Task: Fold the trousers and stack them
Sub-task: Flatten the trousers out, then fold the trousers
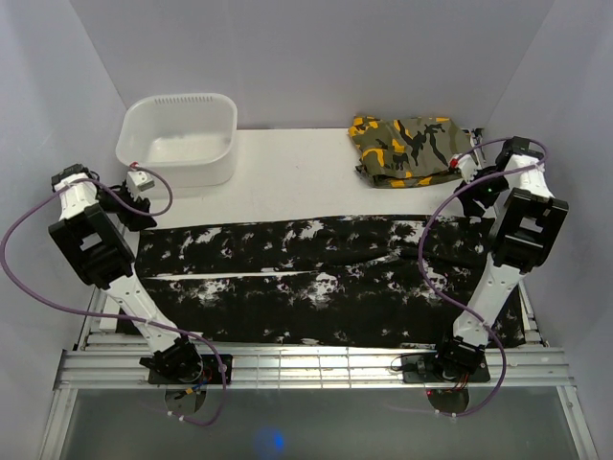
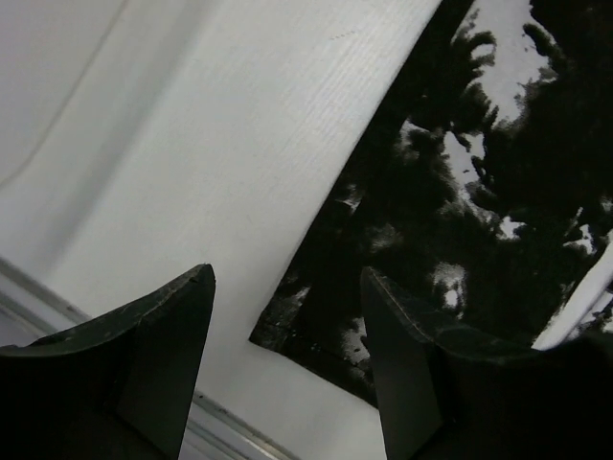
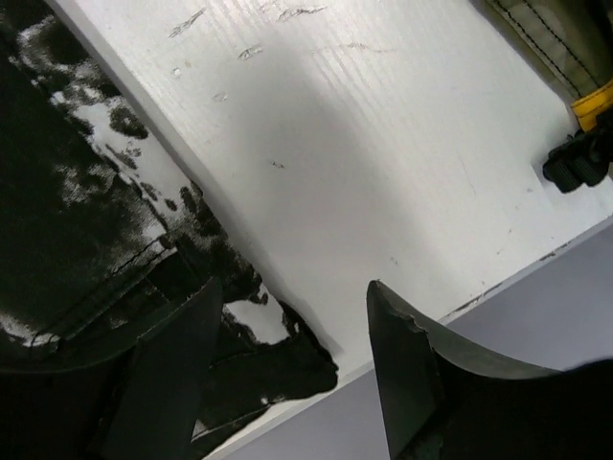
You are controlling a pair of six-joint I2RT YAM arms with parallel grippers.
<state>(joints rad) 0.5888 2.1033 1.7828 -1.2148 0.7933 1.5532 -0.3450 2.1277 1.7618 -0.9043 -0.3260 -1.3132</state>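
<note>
The trousers (image 1: pixel 326 278), black with white splotches, lie flat across the table with both legs running left to right. My left gripper (image 1: pixel 139 196) hangs open over their far left corner. In the left wrist view that corner (image 2: pixel 316 331) lies between and beyond the dark fingers (image 2: pixel 182 335), untouched. My right gripper (image 1: pixel 476 165) hovers open above the far right end. In the right wrist view a rumpled black edge of the trousers (image 3: pixel 278 369) lies by the table's rim, below the left finger (image 3: pixel 172 355). Neither gripper (image 2: pixel 287 276) (image 3: pixel 295 286) holds anything.
A white plastic tub (image 1: pixel 177 139) stands at the back left. An olive camouflage garment (image 1: pixel 407 149) with orange patches lies folded at the back right, its edge (image 3: pixel 551 29) also in the right wrist view. Walls close in on three sides.
</note>
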